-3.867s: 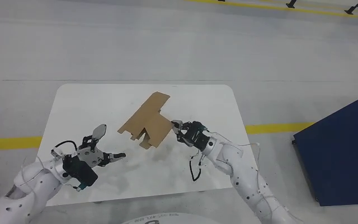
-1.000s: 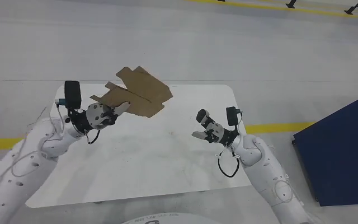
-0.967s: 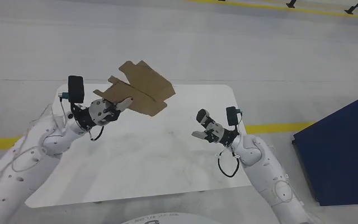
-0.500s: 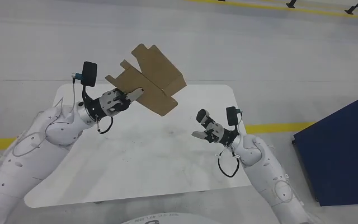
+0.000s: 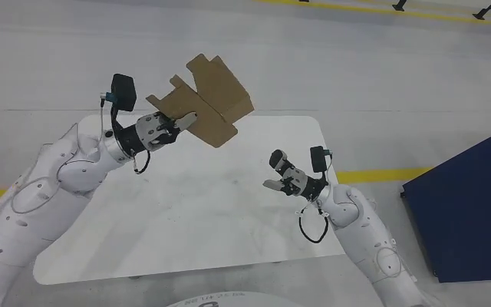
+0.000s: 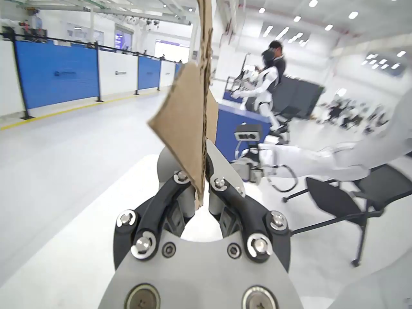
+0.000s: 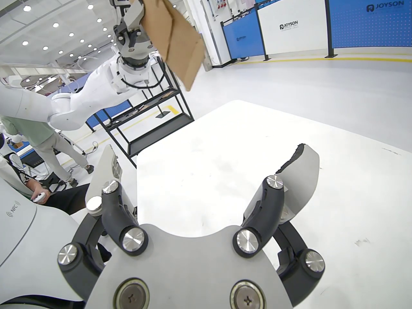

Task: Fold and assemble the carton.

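Observation:
The flat brown carton [image 5: 211,98] hangs in the air above the far left part of the white table [image 5: 199,222], tilted with one flap edge low. My left gripper [image 5: 182,123] is shut on a flap at its near edge. In the left wrist view the carton [image 6: 199,98] rises edge-on from between the closed fingers [image 6: 222,168]. The right wrist view shows the carton [image 7: 167,30] held high by the left gripper [image 7: 136,9]. My right gripper [image 5: 275,172] hovers open over the table's right side, nothing between its fingers [image 7: 304,165].
A dark blue bin [image 5: 460,207] stands on the floor right of the table. Behind the table's left side there is a black shelf rack [image 7: 154,114], and a person [image 7: 48,149] near it. A black chair [image 6: 338,201] stands beside the table.
Since 3.9 s ago the carton left the right gripper for the left one. In the last second the left arm raised it slightly higher and tipped it steeper. The right gripper stayed still, open.

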You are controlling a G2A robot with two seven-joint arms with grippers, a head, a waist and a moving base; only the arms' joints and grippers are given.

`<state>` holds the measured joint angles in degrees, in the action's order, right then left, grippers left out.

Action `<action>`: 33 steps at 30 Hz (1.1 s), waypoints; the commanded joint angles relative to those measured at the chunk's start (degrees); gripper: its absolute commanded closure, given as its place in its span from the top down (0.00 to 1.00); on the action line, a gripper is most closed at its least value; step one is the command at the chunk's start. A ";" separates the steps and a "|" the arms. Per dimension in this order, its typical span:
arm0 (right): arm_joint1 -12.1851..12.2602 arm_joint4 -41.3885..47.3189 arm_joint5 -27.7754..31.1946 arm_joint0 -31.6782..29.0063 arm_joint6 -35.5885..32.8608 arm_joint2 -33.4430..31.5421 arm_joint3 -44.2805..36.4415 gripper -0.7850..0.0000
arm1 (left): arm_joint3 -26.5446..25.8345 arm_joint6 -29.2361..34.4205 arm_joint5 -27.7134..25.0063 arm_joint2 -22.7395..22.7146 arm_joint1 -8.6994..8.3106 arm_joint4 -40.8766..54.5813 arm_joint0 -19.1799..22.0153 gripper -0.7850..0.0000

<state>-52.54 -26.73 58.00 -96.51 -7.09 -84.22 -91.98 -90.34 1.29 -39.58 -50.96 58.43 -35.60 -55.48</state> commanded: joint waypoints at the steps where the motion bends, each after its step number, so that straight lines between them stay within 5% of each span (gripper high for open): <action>1: 0.00 0.00 0.00 0.00 0.00 0.00 0.00 1.00 | -1.27 -3.02 4.62 0.56 0.23 -20.16 0.30 0.00; 5: 0.00 0.00 0.00 0.00 0.00 0.00 0.00 1.00 | -2.82 -7.13 13.45 2.92 0.46 -43.40 0.46 0.00; 20: 0.00 0.00 0.00 0.00 0.00 0.00 0.00 1.00 | -3.03 -6.72 13.83 3.00 0.45 -44.52 0.53 0.00; 28: 0.00 0.00 0.00 0.00 0.00 0.00 0.00 1.00 | -9.54 -12.76 27.19 7.46 0.10 -82.49 -0.13 0.00; 33: 0.00 0.00 0.00 0.00 0.00 0.00 0.00 1.00 | -9.54 -10.52 35.23 8.13 -1.07 -110.39 -1.27 0.00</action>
<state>-52.54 -26.73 58.00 -96.51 -7.09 -84.22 -91.98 -100.11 -9.54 -6.94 -43.14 57.59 -135.13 -56.25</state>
